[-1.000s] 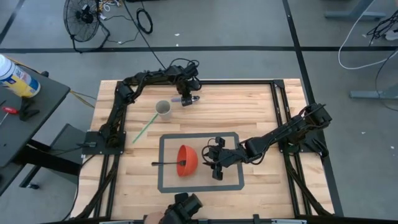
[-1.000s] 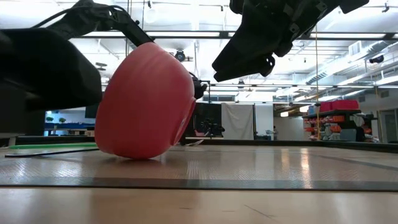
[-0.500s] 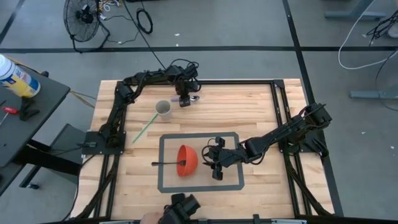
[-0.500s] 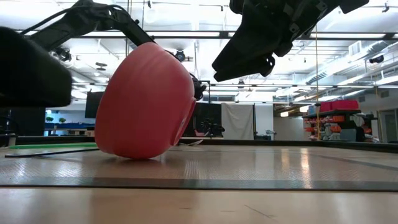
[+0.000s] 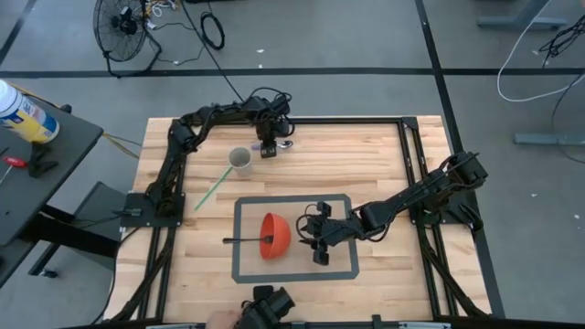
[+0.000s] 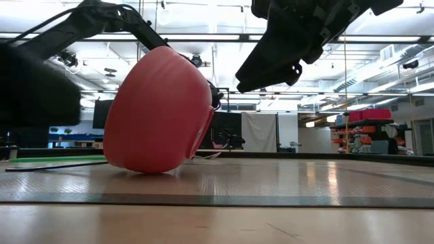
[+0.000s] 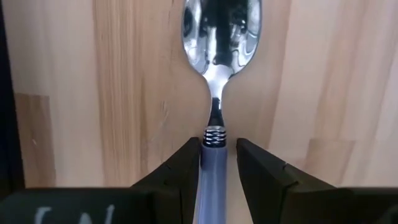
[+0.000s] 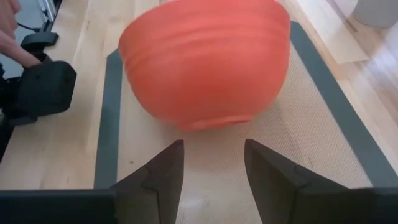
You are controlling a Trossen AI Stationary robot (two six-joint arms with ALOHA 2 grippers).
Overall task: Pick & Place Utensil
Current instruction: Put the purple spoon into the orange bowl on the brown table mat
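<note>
A metal spoon (image 5: 285,144) with a pale blue handle sits near the table's far edge; its bowl (image 7: 221,28) points away from my left gripper (image 5: 270,146), which is part open around the handle. Whether the spoon's bowl touches the wood I cannot tell. A red bowl (image 5: 274,236) lies tipped on the grey mat, leaning on its side wall (image 6: 146,163), with a black utensil (image 5: 239,240) sticking out toward the left. My right gripper (image 5: 313,234) hovers open just right of the bowl (image 8: 205,62), touching nothing. My left gripper straddles the spoon's pale blue handle (image 7: 210,163) just behind the ribbed metal collar, one dark finger (image 7: 181,165) on each side. The fingers lie along the spoon, which points straight out ahead of them, roughly level over the wood.
A grey cup (image 5: 240,159) stands left of the spoon, with a green stick (image 5: 214,190) slanting from it toward the near left. A black camera block (image 8: 40,87) and a person's fingertip (image 8: 9,43) sit at the near edge. Bare wood lies to the right.
My left gripper has drifted slightly toward the cup along the spoon, and the handle end still shows behind it. The right gripper and the bowl have stayed put. A person's hand at the near edge has shifted.
</note>
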